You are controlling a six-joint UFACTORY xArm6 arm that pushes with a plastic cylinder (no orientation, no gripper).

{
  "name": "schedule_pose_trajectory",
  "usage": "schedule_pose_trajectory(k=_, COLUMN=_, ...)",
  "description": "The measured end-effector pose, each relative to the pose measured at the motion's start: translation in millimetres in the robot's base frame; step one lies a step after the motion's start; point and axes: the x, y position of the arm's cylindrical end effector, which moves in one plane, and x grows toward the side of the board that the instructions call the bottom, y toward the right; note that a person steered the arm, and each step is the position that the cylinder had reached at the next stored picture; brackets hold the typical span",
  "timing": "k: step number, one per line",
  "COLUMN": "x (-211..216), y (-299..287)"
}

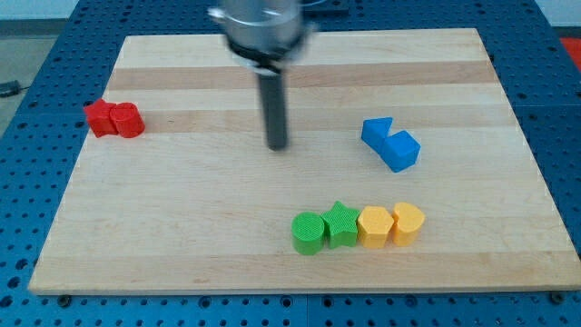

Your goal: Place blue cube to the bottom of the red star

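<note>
My tip (277, 145), a bare rod pinching nothing, stands mid-board. The blue cube (399, 150) lies right, touching a blue triangle (376, 132); the red star (100, 118) far left. The long push may drag the triangle along.

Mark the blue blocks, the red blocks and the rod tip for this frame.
blue blocks (391, 144), camera view, top face of the touching pair.
red blocks (114, 119), camera view, where the two meet.
my tip (277, 146), camera view, rod's very lower end.
</note>
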Motion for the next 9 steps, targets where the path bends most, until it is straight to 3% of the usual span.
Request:
schedule_pose_trajectory(k=1, x=58, y=87)
schedule_pose_trajectory(k=2, x=64, y=150)
schedule_pose_trajectory(k=3, x=38, y=165)
schedule_pose_trajectory(k=6, x=-4, y=142)
schedule_pose_trajectory(k=9, x=-2, y=54)
